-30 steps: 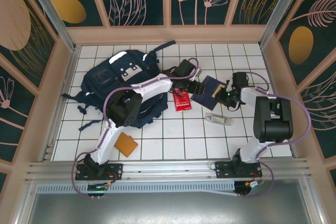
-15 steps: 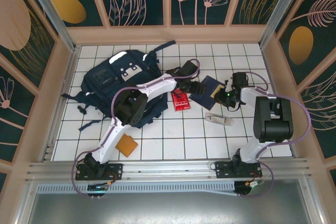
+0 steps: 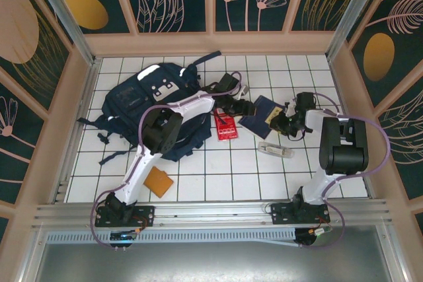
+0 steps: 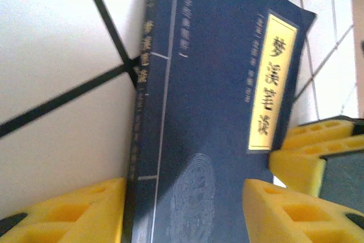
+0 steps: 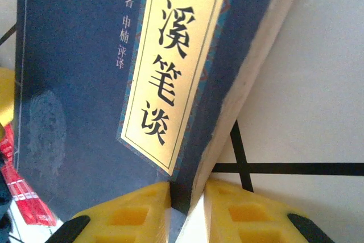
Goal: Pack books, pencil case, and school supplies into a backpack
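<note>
a white tiled floor with thin dark grid lines [image 3: 218, 176] lies inside a pale wooden frame [image 3: 211, 43]. beyond the frame stand dark teal wall panels [image 3: 182, 11] painted with gold ovals [image 3: 86, 10] and pink line-drawn leaves (light even, shadows soft). a silver aluminium rail [image 3: 211, 211] runs along the near edge, beside a grey metal sheet [image 3: 211, 259].

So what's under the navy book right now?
White tiled table shows around the book; the right tool pinches one corner, a finger on its underside. The cover hides whatever lies beneath the middle.
</note>
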Tool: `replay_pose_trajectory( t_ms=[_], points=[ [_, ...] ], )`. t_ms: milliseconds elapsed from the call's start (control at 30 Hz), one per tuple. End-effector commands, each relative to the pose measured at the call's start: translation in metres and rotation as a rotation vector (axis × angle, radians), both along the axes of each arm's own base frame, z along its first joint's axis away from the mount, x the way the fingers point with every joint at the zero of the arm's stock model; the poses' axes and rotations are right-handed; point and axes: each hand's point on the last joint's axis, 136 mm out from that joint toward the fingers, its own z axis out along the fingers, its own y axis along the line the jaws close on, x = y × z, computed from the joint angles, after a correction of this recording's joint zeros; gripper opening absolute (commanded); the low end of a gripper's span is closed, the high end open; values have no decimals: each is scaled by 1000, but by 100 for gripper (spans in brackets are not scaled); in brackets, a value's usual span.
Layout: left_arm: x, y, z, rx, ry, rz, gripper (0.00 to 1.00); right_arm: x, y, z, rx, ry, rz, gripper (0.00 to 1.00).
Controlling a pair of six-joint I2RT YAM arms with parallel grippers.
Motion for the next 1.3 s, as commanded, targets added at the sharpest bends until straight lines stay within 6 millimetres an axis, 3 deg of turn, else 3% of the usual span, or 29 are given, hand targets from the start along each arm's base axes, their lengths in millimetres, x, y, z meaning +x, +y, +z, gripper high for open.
replay_pose_trajectory(
  t_ms=[0,167,300,400,533,633,667,767,867,1067,1267],
  points=[
    [-64,-33,19,-114,143,-169,54,0,4,-15,20,-28,44,22],
    [-62,-27,14,-120,201,-142,46,6,3,-2,13,-92,62,22],
    [-39,-14,13,-31,106,-55,16,8,5,10,27,-136,60,23],
    [-21,-8,46,-53,8,12,2,10,1,27,29,-190,16,39],
    [-6,5,116,-131,-94,116,0,12,1,84,102,-303,-69,64],
    [6,34,161,-148,-158,240,0,7,3,129,188,-378,-166,69],
    [7,46,166,-157,-156,287,0,4,6,141,232,-388,-191,71],
    [8,84,196,-285,-134,470,0,-13,27,166,383,-334,-272,76],
    [-1,103,215,-393,-110,557,0,-26,51,179,485,-237,-359,77],
    [-28,104,213,-527,101,574,0,-36,132,231,783,-185,-388,83],
    [-41,114,231,-577,105,595,0,-15,161,228,795,-171,-488,84]
  ],
)
